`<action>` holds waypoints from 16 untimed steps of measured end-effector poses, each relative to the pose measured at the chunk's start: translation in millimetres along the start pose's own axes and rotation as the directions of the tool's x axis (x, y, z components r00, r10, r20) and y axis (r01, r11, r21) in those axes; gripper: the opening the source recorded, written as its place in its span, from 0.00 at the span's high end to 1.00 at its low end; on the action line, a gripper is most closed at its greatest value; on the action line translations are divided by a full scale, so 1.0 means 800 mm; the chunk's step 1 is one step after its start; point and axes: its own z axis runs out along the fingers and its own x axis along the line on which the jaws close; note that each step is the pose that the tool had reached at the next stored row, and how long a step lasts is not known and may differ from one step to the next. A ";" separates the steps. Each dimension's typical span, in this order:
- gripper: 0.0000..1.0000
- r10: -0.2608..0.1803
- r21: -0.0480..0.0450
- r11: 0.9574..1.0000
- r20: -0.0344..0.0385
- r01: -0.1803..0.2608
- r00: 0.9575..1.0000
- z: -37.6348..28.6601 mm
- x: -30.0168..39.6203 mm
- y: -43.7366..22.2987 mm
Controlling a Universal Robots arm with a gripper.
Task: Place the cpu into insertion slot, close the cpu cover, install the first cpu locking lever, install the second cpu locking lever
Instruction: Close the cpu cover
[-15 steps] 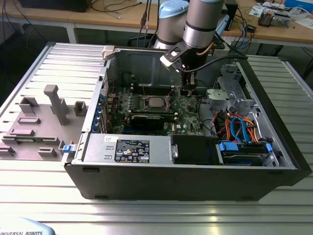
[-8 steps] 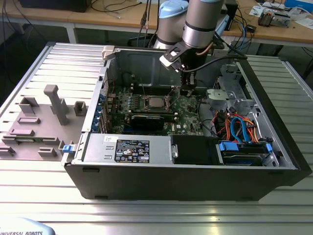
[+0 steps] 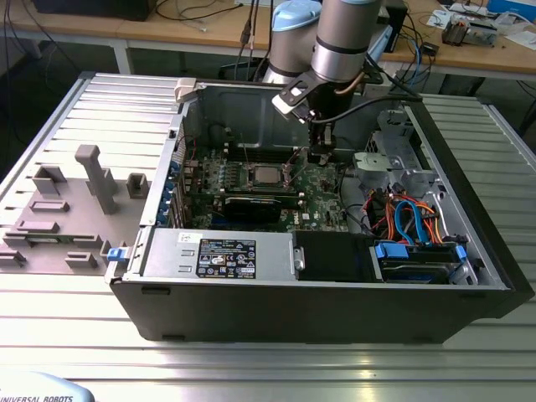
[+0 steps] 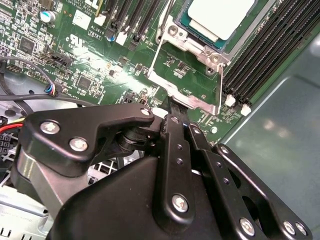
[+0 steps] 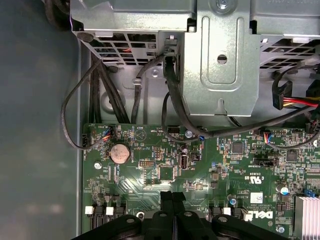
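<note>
Showing a pale silver square cpu (image 4: pixel 220 17)

A ribbed, silver metal tabletop (image 3: pixel 251 368) stretches across the near part of the scene, evenly lit and faintly glossy. Along the far side stand light wooden desks (image 3: pixel 201 29) on white legs, strewn with cables (image 3: pixel 188 10). Dark floor (image 3: pixel 42 79) shows beneath them at the exterior view's left.
</note>
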 end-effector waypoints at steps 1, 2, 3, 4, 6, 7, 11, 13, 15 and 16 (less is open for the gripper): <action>0.89 0.000 0.000 1.000 0.000 0.000 1.000 0.0000 0.0000 -0.0002; 0.89 0.000 0.000 1.000 0.000 0.000 1.000 0.0000 0.0000 -0.0005; 0.89 0.000 0.000 1.000 0.000 0.000 1.000 0.0000 0.0000 -0.0007; 0.89 0.000 0.000 1.000 0.000 0.000 1.000 0.0000 0.0000 -0.0010; 0.89 0.000 0.000 1.000 0.000 0.000 1.000 0.0000 0.0000 -0.0016; 0.89 0.000 0.000 1.000 0.000 0.000 1.000 0.0000 0.0000 -0.0018; 0.89 0.000 0.000 1.000 0.000 0.000 1.000 0.0000 0.0000 -0.0026; 0.89 0.000 0.000 1.000 0.000 0.000 1.000 0.0000 0.0001 -0.0030; 0.89 0.000 0.000 1.000 0.000 0.000 1.000 0.0000 0.0001 -0.0035; 0.89 0.000 0.000 1.000 0.000 0.000 1.000 0.0000 0.0001 -0.0038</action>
